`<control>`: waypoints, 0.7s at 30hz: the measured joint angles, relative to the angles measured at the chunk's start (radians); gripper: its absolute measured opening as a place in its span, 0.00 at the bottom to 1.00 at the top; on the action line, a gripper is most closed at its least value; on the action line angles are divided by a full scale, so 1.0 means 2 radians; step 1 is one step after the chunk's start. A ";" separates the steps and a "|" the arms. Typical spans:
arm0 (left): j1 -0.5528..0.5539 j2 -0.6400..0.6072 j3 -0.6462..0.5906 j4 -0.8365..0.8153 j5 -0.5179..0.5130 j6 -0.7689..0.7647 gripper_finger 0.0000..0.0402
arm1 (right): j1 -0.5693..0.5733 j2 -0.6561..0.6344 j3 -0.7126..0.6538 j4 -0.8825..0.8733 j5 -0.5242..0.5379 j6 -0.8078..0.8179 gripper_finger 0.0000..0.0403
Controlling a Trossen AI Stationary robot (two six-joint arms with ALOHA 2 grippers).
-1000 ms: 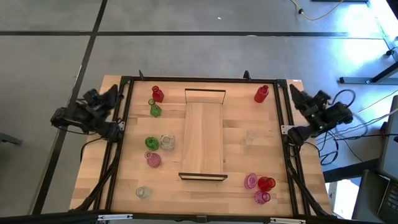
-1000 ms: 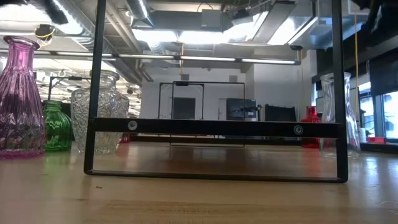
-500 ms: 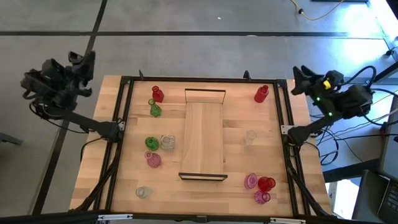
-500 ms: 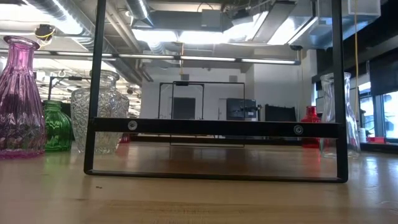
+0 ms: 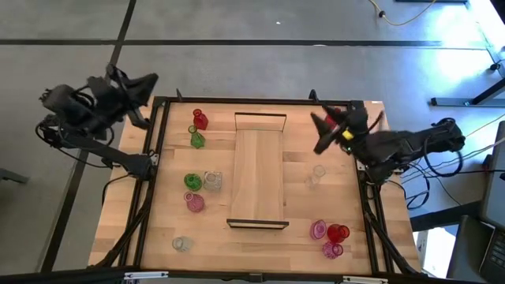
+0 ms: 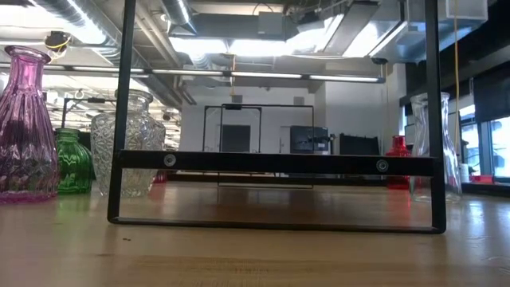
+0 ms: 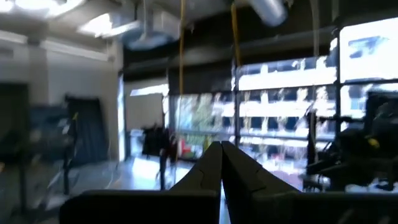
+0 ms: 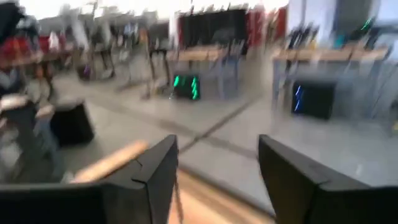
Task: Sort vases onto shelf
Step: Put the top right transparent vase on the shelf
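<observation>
Reaching over the table's far right corner — right hand fingers apart, left hand pressed together.

Overhead view: even, diffuse illumination; the counter carries only faint, soft shadows; bright glare on the floor at the upper right. Low view: bright ceiling fixtures in the background are overexposed; the nearest strip of counter is out of focus; the pink vase is backlit and glows. Both wrist views: heavy motion blur; the left is dim with bright windows; the right is pale and washed out.
</observation>
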 joint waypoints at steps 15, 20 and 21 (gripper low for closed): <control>0.035 0.040 0.102 -0.425 0.041 -0.330 0.00 | -0.195 0.084 0.165 -0.447 -0.414 0.157 0.47; 0.108 0.077 0.115 -0.536 0.218 -0.415 0.00 | -0.225 0.109 0.150 -0.515 -0.502 0.156 0.47; 0.125 0.087 0.112 -0.550 0.260 -0.414 0.00 | -0.228 0.114 0.145 -0.517 -0.511 0.153 0.47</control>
